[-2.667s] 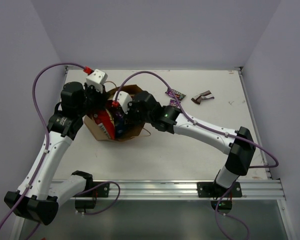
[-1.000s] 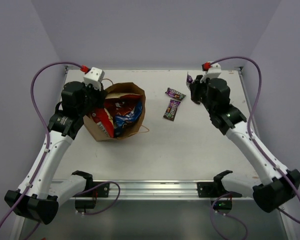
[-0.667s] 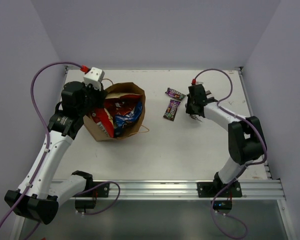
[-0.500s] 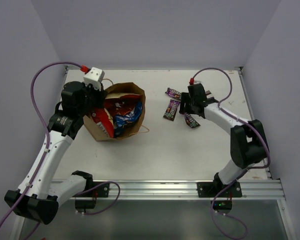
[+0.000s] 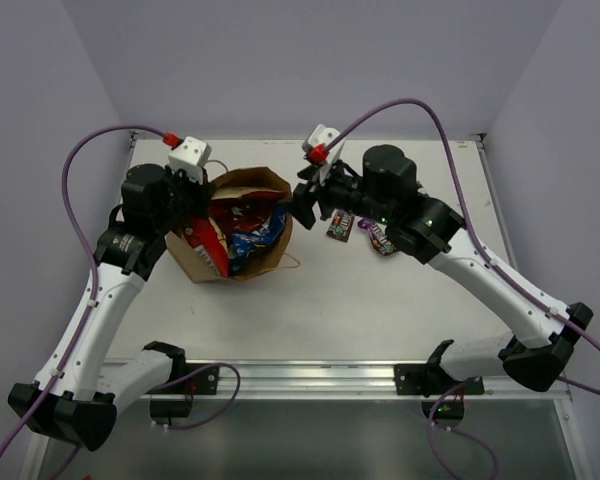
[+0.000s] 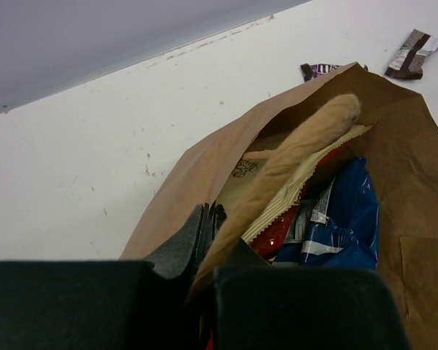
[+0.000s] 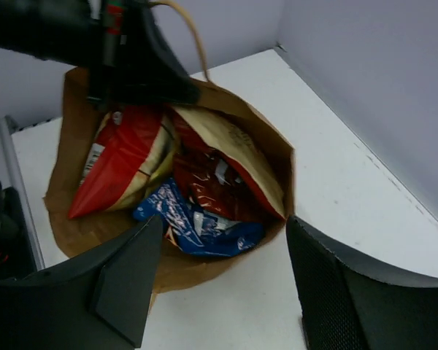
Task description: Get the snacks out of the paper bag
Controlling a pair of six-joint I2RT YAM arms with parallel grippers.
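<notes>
left gripper (image 6: 212, 240) pinches the paper bag (image 5: 248, 181) by its rim; right gripper (image 7: 225, 240) hovers spread wide at its mouth. reaching in could pull the rim free or crush the chips (image 7: 197, 222).

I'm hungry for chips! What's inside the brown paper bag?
The paper bag holds a red-and-yellow packet, a dark red packet and a blue packet. Anything beneath them is covered, so I can't tell what else is there.
</notes>
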